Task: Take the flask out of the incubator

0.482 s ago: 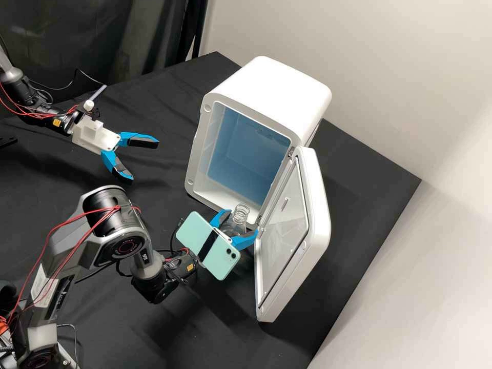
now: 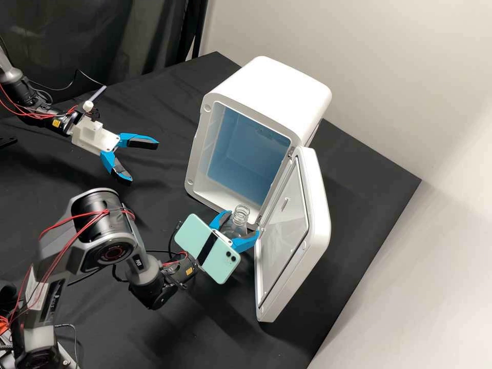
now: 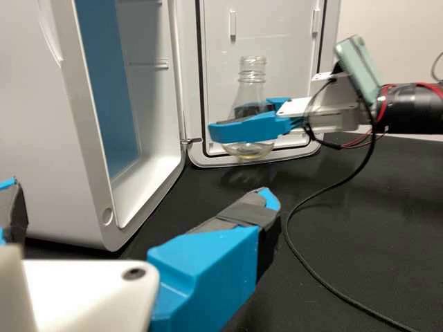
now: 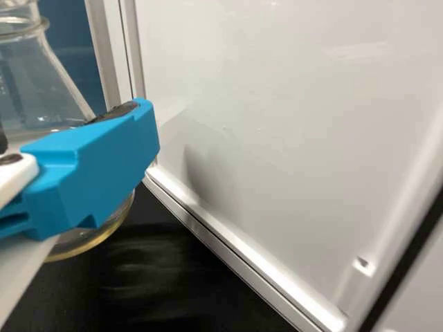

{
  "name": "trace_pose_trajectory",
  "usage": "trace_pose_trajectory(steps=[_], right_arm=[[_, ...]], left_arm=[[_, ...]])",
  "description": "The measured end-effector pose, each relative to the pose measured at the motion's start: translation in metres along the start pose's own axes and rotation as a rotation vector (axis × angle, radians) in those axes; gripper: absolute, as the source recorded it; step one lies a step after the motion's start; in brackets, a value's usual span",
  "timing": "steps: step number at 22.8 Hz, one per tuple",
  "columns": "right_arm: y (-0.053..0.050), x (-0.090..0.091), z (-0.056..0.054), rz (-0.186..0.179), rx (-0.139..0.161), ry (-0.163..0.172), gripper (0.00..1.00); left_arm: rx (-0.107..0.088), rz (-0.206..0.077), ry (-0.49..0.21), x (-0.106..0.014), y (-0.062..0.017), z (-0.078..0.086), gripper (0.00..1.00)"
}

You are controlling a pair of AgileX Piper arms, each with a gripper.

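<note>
Black bench (image 2: 169, 102): right pincer (image 2: 237, 228) grips the flask (image 2: 240, 215) outside the incubator (image 2: 277, 92), left pincer (image 2: 142, 162) wide.

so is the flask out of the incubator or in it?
Out. The flask is upright in the right gripper, in front of the incubator beside its open door.

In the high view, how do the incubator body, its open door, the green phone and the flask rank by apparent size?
1. incubator body
2. open door, seen at a slant
3. green phone
4. flask, partly hidden behind the phone, but clearly the smallest
</note>
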Motion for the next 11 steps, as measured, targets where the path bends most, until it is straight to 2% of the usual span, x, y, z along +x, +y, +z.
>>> trace_pose_trajectory(steps=[2, 4, 11], right_arm=[[0.003, -0.009, 0.003, -0.005, 0.001, -0.003, 0.0], [0.002, -0.015, 0.003, -0.024, -0.006, 0.002, 0.0], [-0.012, -0.046, 0.004, -0.168, -0.041, 0.057, 0.0]], left_arm=[[0.0, 0.0, -0.002, 0.0, -0.0001, 0.0, 1.0], [0.0, 0.0, -0.002, 0.0, -0.0001, 0.0, 1.0], [0.0, 0.0, -0.002, 0.0, -0.0001, 0.0, 1.0]])
